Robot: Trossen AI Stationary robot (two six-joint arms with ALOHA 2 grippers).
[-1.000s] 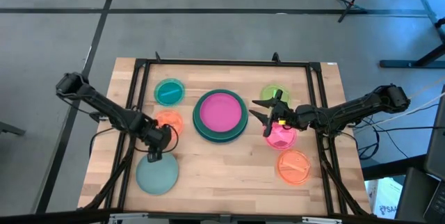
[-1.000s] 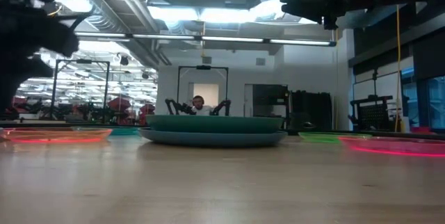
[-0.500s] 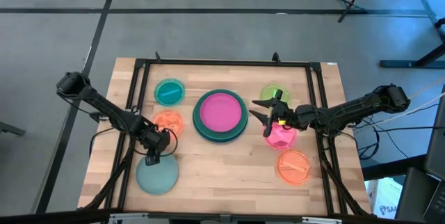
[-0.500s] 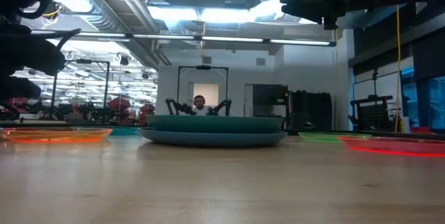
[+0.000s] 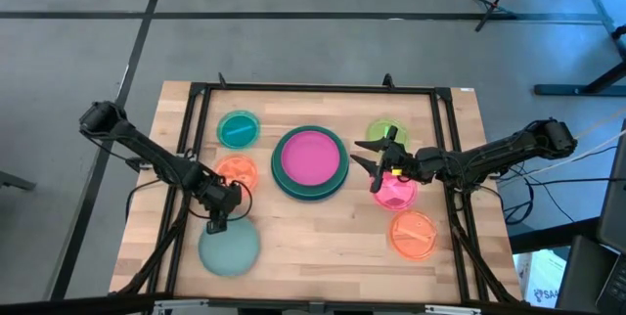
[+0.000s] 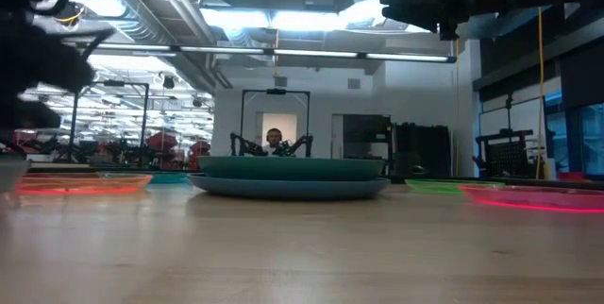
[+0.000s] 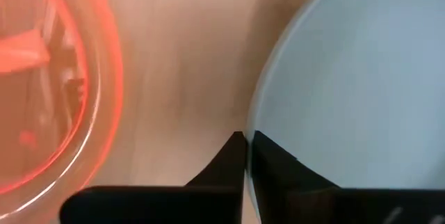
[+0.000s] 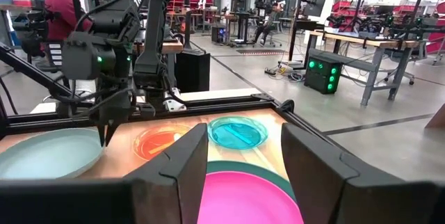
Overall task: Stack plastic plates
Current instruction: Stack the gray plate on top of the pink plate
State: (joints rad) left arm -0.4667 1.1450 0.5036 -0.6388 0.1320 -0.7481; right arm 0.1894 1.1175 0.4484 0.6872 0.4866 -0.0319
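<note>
From above, the left gripper (image 5: 216, 219) pinches the rim of the large pale teal opaque plate (image 5: 228, 251) at the table's near left corner. Beside it lies a small orange translucent plate (image 5: 236, 171). The magenta plate (image 5: 310, 157) tops the central stack. The right gripper (image 5: 377, 159) hangs partly open over the pink translucent plate (image 5: 395, 192).

At table level, the central stack (image 6: 289, 176) sits flat on the wood.

The left wrist camera shows the dark fingers (image 7: 236, 161) closed on the pale plate's edge (image 7: 361, 85).

The right wrist camera shows its fingers (image 8: 182, 172) parted above the magenta plate (image 8: 249, 198).
</note>
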